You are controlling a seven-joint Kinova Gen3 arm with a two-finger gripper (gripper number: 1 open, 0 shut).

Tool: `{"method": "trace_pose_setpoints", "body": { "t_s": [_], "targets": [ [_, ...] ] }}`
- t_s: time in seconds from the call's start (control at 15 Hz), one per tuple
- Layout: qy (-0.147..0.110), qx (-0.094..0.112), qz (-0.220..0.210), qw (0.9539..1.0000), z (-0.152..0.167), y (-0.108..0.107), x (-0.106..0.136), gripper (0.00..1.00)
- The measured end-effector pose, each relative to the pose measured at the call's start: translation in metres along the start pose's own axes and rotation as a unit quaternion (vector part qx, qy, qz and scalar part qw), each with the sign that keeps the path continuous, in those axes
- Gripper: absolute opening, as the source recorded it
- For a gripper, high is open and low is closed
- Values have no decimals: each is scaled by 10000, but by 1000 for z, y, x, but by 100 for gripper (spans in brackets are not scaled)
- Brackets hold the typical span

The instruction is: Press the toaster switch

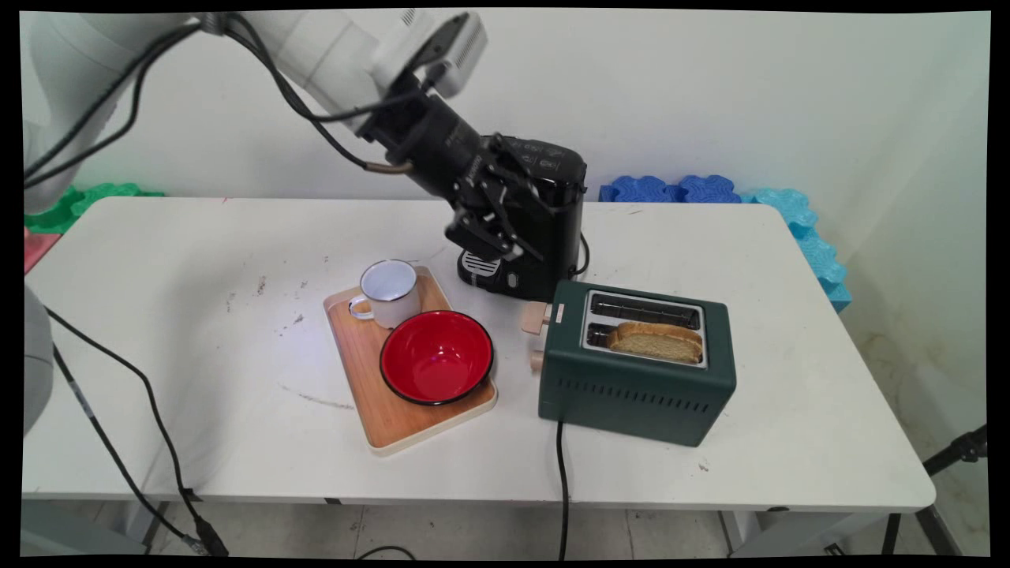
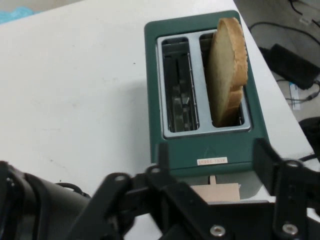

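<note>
From where I sit, my pincer point(image 1: 491, 237) hangs above the surface point(image 1: 197, 331), in front of the black coffee machine point(image 1: 544, 229) and up-left of the green toaster point(image 1: 635, 363) in the main view. The toaster lies ahead of the pincer and lower. In the hand view it sits nearly centred between the fingers point(image 2: 267, 160), its lever end toward me. Its long axis runs away from the pincer, the two slots lying side by side across that line. The slice of bread point(image 2: 227, 65) stands upright in the right-hand slot as the hand camera sees it, which is the slot nearer the surface's front edge in the main view. It pokes well above the rim, with its broad face parallel to the slot; the other slot is bare. The wooden lever point(image 1: 536, 317) juts from the toaster's end just below the pincer.

I read the pincer as spread, holding nothing: its fingers stand apart, flanking the toaster's near end.

The arm comes in from the upper left, wrist pitched down and forward toward the toaster. To the left, a wooden tray point(image 1: 371, 394) carries a white enamel mug point(image 1: 390, 292) and a red bowl point(image 1: 436, 356), apart from the pincer
</note>
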Motion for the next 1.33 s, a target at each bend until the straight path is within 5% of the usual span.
{"method": "trace_pose_setpoints", "body": {
  "t_s": [1.33],
  "targets": [
    [-819, -214, -6, 9964, 59, 1, -11, 0]
  ]
}}
